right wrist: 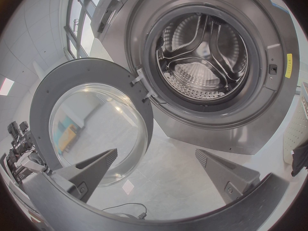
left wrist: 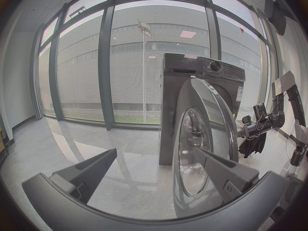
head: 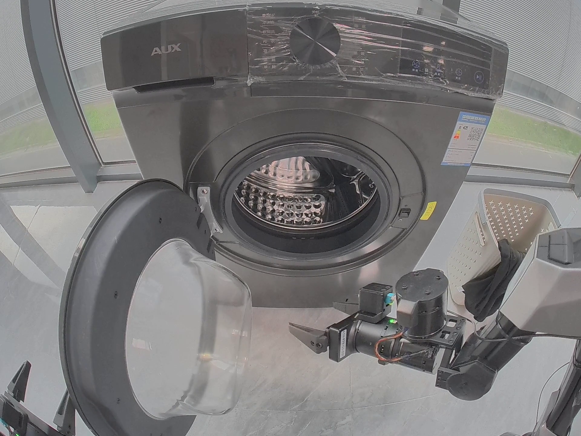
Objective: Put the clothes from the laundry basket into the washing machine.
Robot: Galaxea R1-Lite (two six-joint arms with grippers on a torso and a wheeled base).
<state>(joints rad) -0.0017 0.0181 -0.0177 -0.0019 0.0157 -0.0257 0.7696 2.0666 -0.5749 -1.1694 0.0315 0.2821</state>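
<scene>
Two grippers hang low before the washing machine (head: 181, 134), whose round door (head: 103, 286) stands swung wide to the left. In the head view the right gripper (head: 311, 315) sits near the floor (head: 290, 389), just in front of the machine's base and right of the door. Its fingers are spread wide with nothing between them, as the right wrist view shows plainly. That wrist view also looks straight into the drum (right wrist: 202, 58), down to its steel ribs and perforated wall, where the head view catches less of it. The laundry basket (head: 478, 243), white and perforated, stands on the floor right of the machine. Dark clothes (head: 487, 289) drape over its near rim. The left gripper (head: 45, 383) is at the near left, beside the door, fingers likewise wide apart and empty. The left wrist view sees the door almost edge-on, with tall windows (left wrist: 80, 64) beyond.
</scene>
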